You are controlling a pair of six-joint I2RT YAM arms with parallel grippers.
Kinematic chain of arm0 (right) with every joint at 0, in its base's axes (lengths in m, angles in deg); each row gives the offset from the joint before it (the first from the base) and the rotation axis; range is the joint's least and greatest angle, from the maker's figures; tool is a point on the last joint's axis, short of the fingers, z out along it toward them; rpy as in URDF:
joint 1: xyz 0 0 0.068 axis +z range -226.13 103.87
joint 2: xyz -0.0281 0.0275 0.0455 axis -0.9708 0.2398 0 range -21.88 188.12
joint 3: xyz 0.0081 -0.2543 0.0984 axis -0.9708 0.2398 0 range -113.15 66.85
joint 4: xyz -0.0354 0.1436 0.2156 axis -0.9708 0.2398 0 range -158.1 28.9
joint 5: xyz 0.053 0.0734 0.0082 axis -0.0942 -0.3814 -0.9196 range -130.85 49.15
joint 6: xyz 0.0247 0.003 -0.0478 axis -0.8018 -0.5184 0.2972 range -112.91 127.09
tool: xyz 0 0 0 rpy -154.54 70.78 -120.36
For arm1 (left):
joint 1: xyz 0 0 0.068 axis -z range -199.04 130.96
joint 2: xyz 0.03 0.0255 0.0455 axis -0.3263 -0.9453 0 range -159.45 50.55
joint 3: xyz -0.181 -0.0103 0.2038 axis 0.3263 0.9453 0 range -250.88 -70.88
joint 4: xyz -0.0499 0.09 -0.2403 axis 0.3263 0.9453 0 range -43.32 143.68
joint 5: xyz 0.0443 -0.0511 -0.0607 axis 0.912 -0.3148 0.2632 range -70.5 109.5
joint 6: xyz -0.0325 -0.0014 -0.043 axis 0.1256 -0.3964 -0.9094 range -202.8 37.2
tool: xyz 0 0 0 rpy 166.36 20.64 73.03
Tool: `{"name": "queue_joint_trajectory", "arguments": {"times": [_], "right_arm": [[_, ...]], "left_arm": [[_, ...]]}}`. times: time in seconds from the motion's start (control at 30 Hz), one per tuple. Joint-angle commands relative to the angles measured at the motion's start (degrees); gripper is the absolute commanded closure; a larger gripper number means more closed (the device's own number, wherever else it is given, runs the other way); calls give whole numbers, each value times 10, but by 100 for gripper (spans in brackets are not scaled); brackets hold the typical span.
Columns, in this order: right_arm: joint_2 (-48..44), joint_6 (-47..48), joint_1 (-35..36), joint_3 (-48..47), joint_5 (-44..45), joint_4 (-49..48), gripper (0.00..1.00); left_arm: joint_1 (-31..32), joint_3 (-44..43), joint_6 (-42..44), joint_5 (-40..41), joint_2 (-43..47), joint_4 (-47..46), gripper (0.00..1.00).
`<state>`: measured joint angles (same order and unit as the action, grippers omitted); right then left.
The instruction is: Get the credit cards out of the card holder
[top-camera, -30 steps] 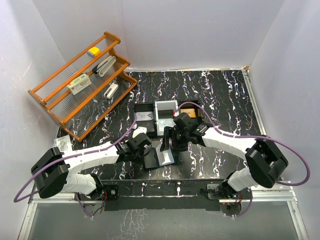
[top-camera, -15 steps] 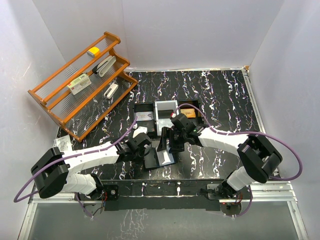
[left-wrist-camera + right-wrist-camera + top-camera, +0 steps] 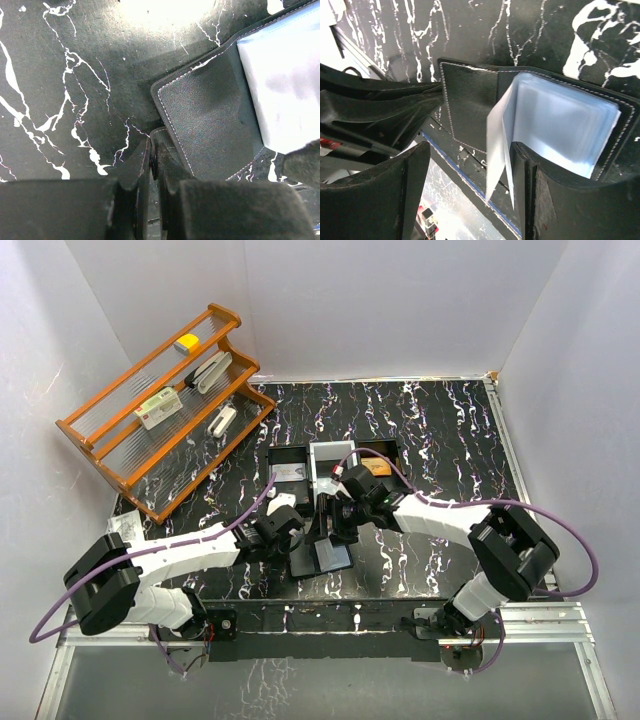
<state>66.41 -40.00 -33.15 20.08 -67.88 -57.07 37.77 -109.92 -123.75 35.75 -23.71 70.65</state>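
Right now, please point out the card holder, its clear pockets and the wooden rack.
card holder [image 3: 470, 105]: right wrist view, on its black flap.
clear pockets [image 3: 565, 125]: right wrist view, on the top pocket's face.
wooden rack [image 3: 226, 317]: top external view, on its far end post.

White walls; black white-veined tabletop; orange wooden rack rear left.

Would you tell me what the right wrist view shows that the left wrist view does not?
Right wrist only: clear pocket leaves standing up in the gap between the open right fingers. Left wrist only: a close look at the left fingers shut on the card holder's black edge. Both: that holder, opened, lying on the black marbled table.
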Motion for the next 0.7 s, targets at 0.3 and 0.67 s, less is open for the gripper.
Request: {"name": "queue_joint_trajectory", "arguments": {"times": [0.3,0.67], "right_arm": [[-37,-15,10,-9,-73,-65,40],[35,-78,50,7,-79,-136,44]], "left_arm": [[2,11,-62,-6,25,4,100],[1,32,-110,-19,65,-6,100]]}}
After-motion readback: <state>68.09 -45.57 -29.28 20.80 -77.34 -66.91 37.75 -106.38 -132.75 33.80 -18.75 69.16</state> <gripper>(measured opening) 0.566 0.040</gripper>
